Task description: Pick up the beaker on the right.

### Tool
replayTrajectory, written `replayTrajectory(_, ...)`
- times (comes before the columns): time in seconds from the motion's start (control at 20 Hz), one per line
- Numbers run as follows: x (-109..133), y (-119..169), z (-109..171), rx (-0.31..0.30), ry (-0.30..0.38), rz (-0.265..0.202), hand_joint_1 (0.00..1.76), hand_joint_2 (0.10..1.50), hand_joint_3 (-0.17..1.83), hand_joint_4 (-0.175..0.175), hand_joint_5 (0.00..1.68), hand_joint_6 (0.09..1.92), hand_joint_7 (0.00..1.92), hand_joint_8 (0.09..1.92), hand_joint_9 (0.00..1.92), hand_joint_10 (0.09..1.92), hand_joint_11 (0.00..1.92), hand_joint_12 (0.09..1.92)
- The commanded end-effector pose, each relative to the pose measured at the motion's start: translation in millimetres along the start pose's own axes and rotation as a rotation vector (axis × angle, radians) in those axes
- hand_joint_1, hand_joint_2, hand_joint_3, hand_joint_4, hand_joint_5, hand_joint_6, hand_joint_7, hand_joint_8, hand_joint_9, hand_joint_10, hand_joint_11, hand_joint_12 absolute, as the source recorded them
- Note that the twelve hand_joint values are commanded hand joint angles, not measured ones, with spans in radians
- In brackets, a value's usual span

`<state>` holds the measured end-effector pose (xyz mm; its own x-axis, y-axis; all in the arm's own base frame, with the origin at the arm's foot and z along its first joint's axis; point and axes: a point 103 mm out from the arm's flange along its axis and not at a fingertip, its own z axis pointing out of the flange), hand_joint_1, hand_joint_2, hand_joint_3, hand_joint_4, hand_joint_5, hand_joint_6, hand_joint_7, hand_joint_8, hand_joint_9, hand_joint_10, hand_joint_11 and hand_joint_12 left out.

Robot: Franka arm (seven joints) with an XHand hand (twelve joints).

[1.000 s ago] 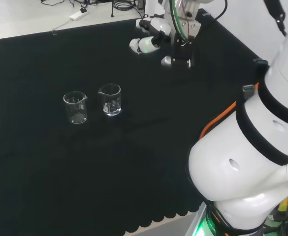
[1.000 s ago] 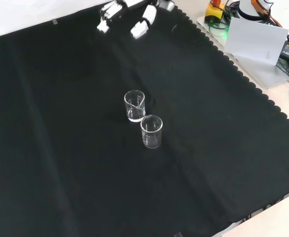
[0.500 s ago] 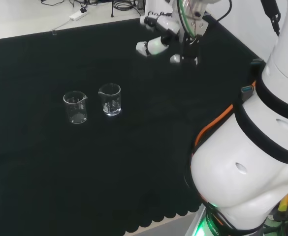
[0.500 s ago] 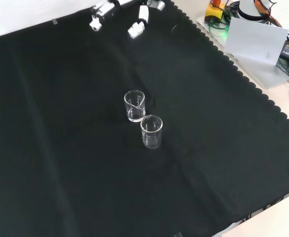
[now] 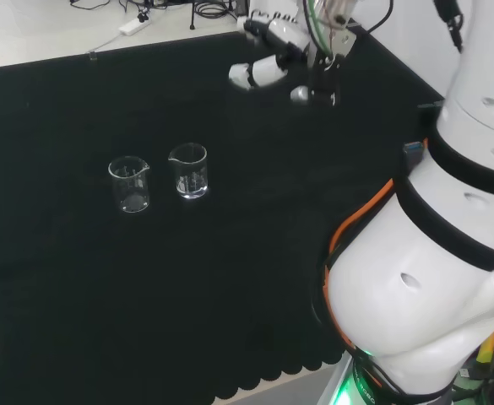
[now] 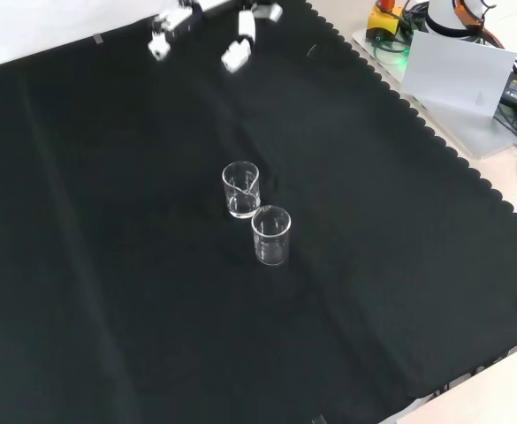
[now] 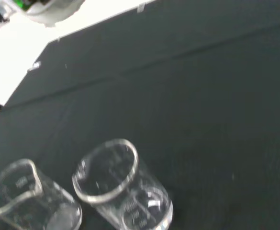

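Compared with a second ago, the hand sits slightly farther back in the head view, nearer the far edge of the black cloth; in the front view its fingers have shifted to the left along the top edge. The two beakers have not moved.

The hand hangs in the air above the cloth, well apart from both beakers, its fingers spread and only lightly bent, holding nothing.

In the head view the right beaker stands upright near the middle of the cloth, just beside the left beaker, the two apart by a small gap. Its long axis is vertical and its mouth opens upward. Its pouring lip seems to face left in the head view, though the clear glass makes that hard to confirm. In the front view this beaker is the farther of the pair, with the other nearer and slightly right. In the wrist view both stand side by side.
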<state>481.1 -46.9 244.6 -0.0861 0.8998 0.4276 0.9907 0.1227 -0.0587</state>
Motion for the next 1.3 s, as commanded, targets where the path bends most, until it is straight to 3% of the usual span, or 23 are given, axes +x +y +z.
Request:
replayTrajectory(0.05,-20.5,15.5,94.6,0.170,0.128,-0.056,0.69,0.55,0.70,-0.009,0.18,0.09,0.12,0.51,0.23,0.62,0.00,1.11)
replayTrajectory(0.45,-18.2,14.2,115.2,0.222,0.131,-0.138,0.65,0.53,0.65,-0.006,0.16,0.09,0.11,0.50,0.21,0.61,0.00,1.08)
replayTrajectory(0.8,-13.4,10.4,137.1,0.267,0.109,-0.180,0.63,0.52,0.62,-0.007,0.16,0.09,0.11,0.50,0.21,0.61,0.00,1.06)
replayTrajectory(1.3,-10.1,5.7,164.5,0.235,0.130,-0.236,0.66,0.52,0.58,-0.013,0.18,0.09,0.11,0.49,0.21,0.61,0.00,1.04)
